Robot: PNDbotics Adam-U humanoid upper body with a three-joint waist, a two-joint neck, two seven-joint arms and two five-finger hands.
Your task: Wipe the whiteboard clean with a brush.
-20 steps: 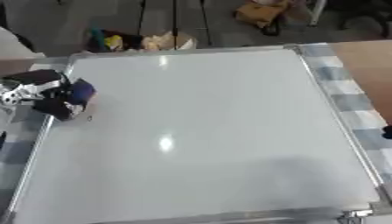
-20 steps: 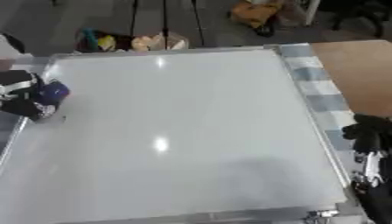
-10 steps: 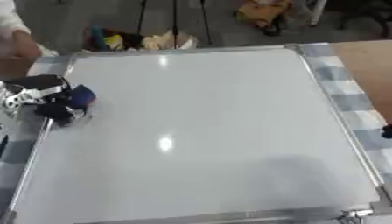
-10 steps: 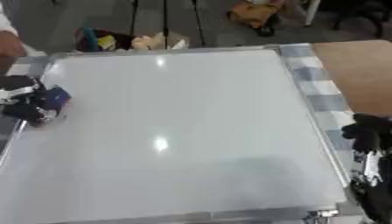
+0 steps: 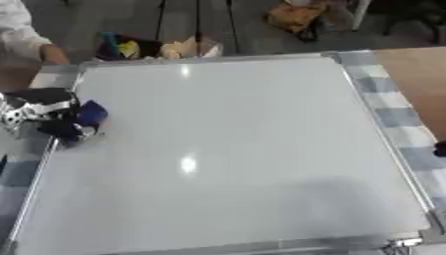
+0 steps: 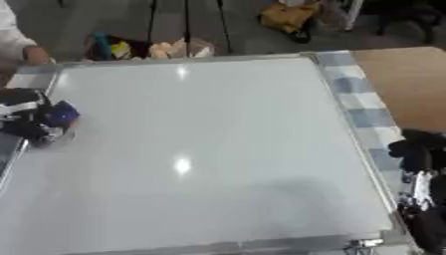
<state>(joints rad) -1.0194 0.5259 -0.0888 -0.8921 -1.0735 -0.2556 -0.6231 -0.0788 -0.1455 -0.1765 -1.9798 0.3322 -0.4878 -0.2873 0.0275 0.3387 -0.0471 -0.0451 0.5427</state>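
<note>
A blue brush (image 5: pixel 90 113) sits at the left edge of the whiteboard (image 5: pixel 235 149), about a third of the way down from its far rim, gripped by the robot's left hand (image 5: pixel 48 112), whose dark fingers curl round it while the arm enters from the view's left side. The brush head appears pressed to the board just inside the silver frame; its long axis cannot be made out, as the hand hides most of it. From there the whole unswept surface lies to the brush's right and towards the robot, so the coming stroke would seem to call for a sweep rightward across the board, away from the frame. The board itself reads white and glossy, with ceiling lights mirrored in it and only a small dark mark beside the brush clear enough to name, which suggests the wiping is well advanced or the writing too faint to show.

The left hand is by far the nearer to the brush. The robot's right hand (image 6: pixel 424 172) hangs off the board's right edge near the lower corner, over the checked cloth (image 6: pixel 362 107) that covers the counter, well apart from the brush; it shows as a dark shape and whether its fingers are open or curled cannot be told.

Beyond the far left corner, a person's bare hand (image 5: pixel 54 54) in a white sleeve hovers near the frame; contact with it cannot be judged
</note>
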